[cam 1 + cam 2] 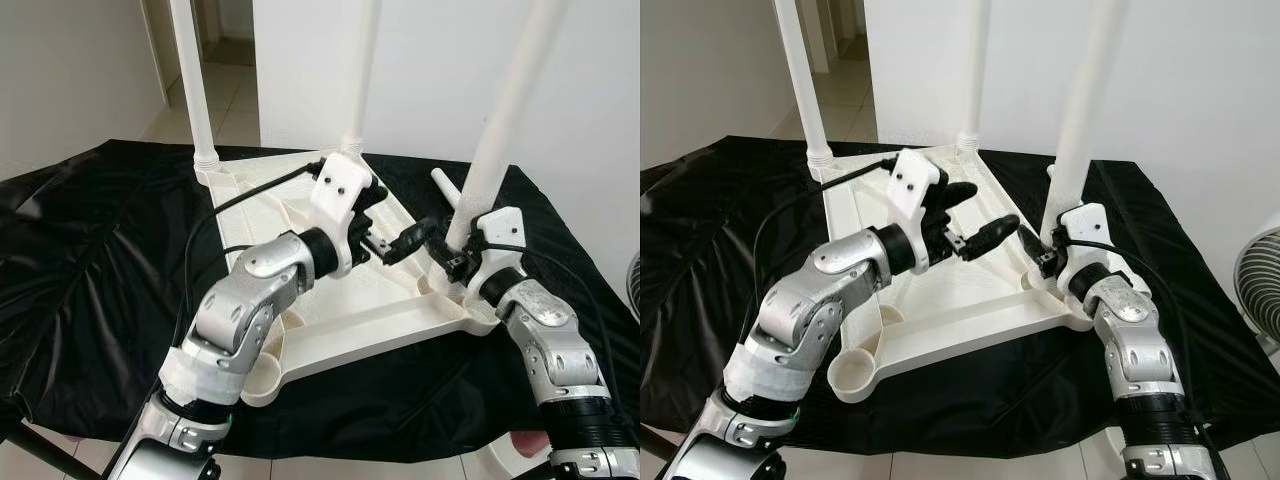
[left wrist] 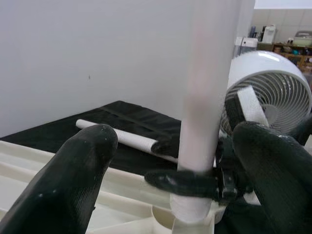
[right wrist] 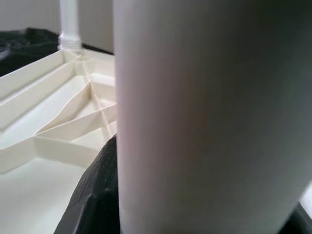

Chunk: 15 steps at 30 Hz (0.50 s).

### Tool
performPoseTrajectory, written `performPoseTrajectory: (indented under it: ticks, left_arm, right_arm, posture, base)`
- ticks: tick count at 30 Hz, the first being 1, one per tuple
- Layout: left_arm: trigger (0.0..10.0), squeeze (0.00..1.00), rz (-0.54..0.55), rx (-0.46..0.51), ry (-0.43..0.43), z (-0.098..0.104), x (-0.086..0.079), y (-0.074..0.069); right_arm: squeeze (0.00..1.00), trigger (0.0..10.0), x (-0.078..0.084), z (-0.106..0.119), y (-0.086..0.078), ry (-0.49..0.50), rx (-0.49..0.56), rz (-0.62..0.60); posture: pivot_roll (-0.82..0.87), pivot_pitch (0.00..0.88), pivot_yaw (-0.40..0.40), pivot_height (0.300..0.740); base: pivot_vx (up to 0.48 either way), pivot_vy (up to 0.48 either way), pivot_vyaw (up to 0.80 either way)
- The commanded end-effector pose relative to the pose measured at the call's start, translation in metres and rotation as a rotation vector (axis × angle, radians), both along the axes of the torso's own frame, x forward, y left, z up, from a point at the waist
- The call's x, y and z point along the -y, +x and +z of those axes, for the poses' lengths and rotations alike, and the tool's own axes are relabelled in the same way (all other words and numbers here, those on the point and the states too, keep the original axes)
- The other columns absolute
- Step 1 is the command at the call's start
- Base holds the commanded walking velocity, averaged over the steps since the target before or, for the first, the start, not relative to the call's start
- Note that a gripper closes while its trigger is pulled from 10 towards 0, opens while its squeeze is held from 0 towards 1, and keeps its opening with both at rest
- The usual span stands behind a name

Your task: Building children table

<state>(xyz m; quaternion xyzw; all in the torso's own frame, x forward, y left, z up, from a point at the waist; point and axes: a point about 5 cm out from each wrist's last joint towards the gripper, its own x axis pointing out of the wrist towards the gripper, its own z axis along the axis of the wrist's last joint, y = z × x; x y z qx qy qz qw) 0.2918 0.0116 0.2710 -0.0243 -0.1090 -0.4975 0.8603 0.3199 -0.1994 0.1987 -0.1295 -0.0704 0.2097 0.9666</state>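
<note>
Risk of a crooked leg: right gripper (image 1: 462, 255) clamps the third leg (image 1: 505, 120) at its socket in the upturned tabletop's (image 1: 350, 330) right corner; left gripper (image 1: 405, 243), fingers spread, hovers beside. Tilt could jam threads.

It looks like a home: plain white walls (image 1: 80, 60), a tiled hallway (image 1: 230, 90) at upper left, a white fan (image 2: 273, 92).
</note>
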Motion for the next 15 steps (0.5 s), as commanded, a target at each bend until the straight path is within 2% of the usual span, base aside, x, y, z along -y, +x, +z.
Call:
performPoseTrajectory:
  ticks: [1, 15]
  left_arm:
    - [10.0, 0.0, -0.157, 0.018, 0.014, 0.004, 0.008, -0.007]
    - [10.0, 0.0, -0.197, 0.048, 0.023, 0.014, 0.025, -0.005]
  right_arm:
    - [0.0, 10.0, -0.002, -0.002, -0.002, -0.035, -0.018, 0.025]
    - [0.0, 10.0, -0.014, -0.003, -0.006, -0.109, -0.047, 0.156]
  posture:
    - [-0.02, 0.0, -0.01, 0.74]
    - [-0.03, 0.01, -0.012, 0.74]
  base:
    - [0.0, 0.0, 0.0]
    - [0.0, 0.0, 0.0]
